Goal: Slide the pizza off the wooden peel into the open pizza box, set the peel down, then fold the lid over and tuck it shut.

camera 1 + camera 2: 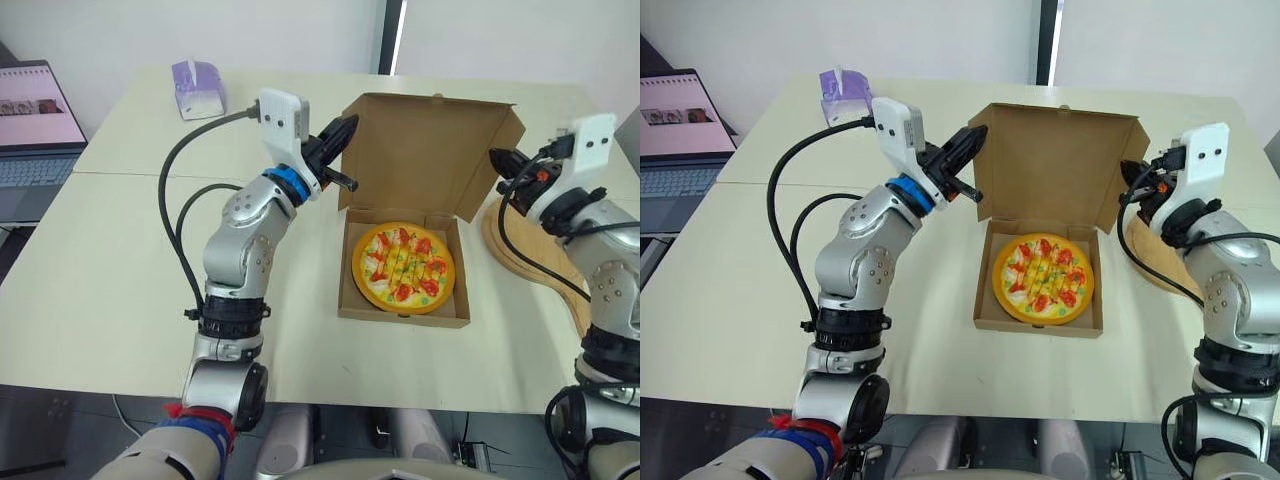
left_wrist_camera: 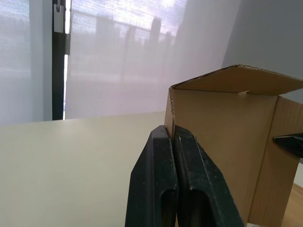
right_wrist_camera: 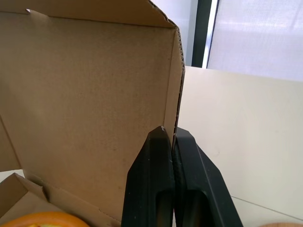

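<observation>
The pizza [image 1: 404, 265] lies inside the open cardboard box [image 1: 400, 315] near the middle of the table. The box lid [image 1: 430, 150] stands upright behind it. My left gripper [image 1: 348, 125] is at the lid's upper left edge, shut, with the cardboard edge caught at its tips [image 2: 171, 128]. At the lid's right edge my right gripper [image 1: 497, 157] is likewise shut on the cardboard [image 3: 170, 130]. The wooden peel [image 1: 530, 255] lies flat on the table to the right of the box, under my right arm.
A laptop [image 1: 35, 130] sits at the far left, beside the table. A purple packet [image 1: 198, 88] lies at the back left of the table. Bare tabletop stretches in front of the box and to its left.
</observation>
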`<state>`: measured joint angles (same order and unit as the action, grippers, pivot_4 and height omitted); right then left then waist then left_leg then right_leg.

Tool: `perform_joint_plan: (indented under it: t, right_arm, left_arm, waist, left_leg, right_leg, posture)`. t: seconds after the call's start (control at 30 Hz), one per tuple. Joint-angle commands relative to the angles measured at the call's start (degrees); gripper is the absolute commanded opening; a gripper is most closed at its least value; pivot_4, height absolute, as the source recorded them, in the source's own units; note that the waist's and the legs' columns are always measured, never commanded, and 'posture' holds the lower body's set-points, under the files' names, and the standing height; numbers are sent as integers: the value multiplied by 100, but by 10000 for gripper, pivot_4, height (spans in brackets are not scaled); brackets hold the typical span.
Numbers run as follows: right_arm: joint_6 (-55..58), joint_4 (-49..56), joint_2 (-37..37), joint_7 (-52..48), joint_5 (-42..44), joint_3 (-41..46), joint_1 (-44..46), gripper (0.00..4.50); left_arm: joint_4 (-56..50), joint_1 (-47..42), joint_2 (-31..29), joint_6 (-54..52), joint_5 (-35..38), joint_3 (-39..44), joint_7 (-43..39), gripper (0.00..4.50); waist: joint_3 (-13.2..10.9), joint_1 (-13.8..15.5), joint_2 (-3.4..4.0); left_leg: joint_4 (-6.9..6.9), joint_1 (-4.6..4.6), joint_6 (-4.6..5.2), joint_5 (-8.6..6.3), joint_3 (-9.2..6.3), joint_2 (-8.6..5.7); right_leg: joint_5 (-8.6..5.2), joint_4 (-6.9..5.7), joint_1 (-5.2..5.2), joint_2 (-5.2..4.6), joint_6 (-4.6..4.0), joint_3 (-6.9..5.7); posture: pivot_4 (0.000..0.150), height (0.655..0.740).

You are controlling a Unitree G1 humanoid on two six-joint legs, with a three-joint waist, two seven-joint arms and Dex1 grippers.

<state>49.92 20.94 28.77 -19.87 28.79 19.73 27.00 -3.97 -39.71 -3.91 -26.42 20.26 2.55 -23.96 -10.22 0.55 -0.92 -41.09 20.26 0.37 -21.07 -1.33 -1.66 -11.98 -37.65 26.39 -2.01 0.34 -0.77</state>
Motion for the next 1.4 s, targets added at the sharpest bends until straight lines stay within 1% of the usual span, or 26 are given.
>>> perform_joint_plan:
  t: [0.03, 0.13, 0.3, 0.47, 0.6, 0.73, 0.97, 1.4]
  right_arm:
    - [234, 443, 8, 12, 411, 197, -65, 264]
    - [420, 554, 5, 79, 627, 265, -60, 264]
    - [664, 677, -43, 302, 870, 329, -39, 264]
    - [581, 1023, -169, 704, 688, 135, -161, 264]
    - [406, 1250, -260, 1069, 321, -105, -232, 264]
    - [540, 1455, -540, 1446, 320, -140, -146, 264]
    - [1045, 1741, -881, 1734, 669, -20, -64, 264]
    - [1567, 2326, -1488, 2069, 1122, 122, -377, 264]
  left_arm:
    - [-433, 39, 72, -162, 175, -107, 92, 0]
    - [-490, 37, 62, -294, 258, -85, 78, 0]
    - [-588, 67, -27, -370, 319, -160, -35, 0]
    - [-711, 234, -63, -237, 247, -298, -50, 0]
    - [-865, 397, -26, -133, 190, -383, 48, 0]
    - [-1065, 557, 24, -143, 190, -452, 153, 0]
    - [-1160, 631, 56, -131, 181, -522, 190, 0]
    - [-1416, 810, 22, -152, 220, -635, 110, 0]
  waist:
    - [0, 0, 0]
    - [0, -2, 0]
    - [0, 0, 0]
    - [0, -1, 0]
    - [0, 6, 0]
    - [0, 5, 0]
    - [1, 1, 0]
    - [1, -13, 1]
  left_leg:
    - [0, -2, 0, 0, 0, 0]
    - [1, -20, 2, 0, 0, 0]
    - [1, -24, 3, -1, 2, 0]
    - [3, -25, 3, -1, 2, 0]
    - [3, -26, 3, 0, 2, 0]
    - [3, -26, 3, 0, 3, 0]
    - [3, -26, 3, 0, 3, 0]
    - [5, -27, 5, -1, 3, 1]
  right_leg:
    - [0, 0, -3, 0, 0, 0]
    - [0, 1, -20, 2, 0, 0]
    - [0, 1, -24, 2, 0, 2]
    - [-1, 1, -24, 3, 0, 2]
    - [-1, 1, -24, 3, 0, 3]
    - [-1, 1, -24, 3, 0, 4]
    - [-1, 1, -24, 3, 0, 4]
    - [-1, 1, -25, 5, -1, 5]
  posture:
    - [1500, 7251]
    - [1500, 7251]
    - [1500, 7251]
    - [1500, 7251]
    - [1500, 7251]
    - [1500, 7251]
    - [1500, 7251]
    - [1500, 7251]
